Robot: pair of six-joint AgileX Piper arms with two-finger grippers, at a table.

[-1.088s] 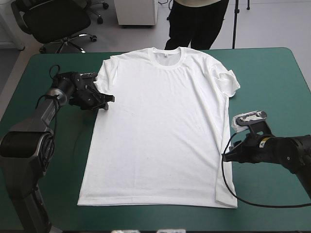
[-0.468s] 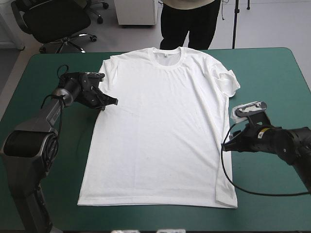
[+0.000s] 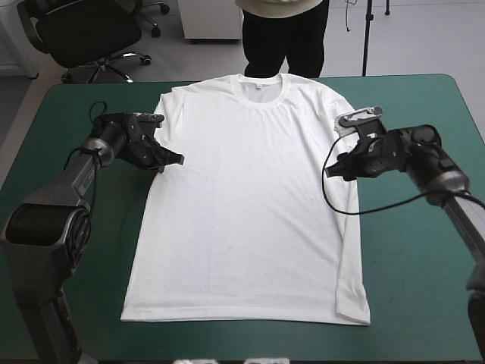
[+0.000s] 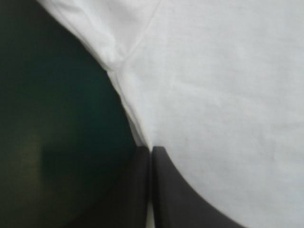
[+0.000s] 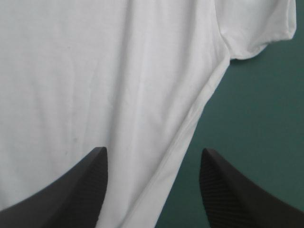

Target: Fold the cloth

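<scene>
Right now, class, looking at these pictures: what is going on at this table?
Two robot arms are working on a white T-shirt spread flat on the teal-green table. The left gripper has its fingers shut on the T-shirt's side edge just below the sleeve. The right gripper is open, well above the opposite side edge, not yet gripping.

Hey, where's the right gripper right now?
In the high view the right gripper is open at the right side of the table, hovering above the T-shirt at its side edge, just below the sleeve.
</scene>
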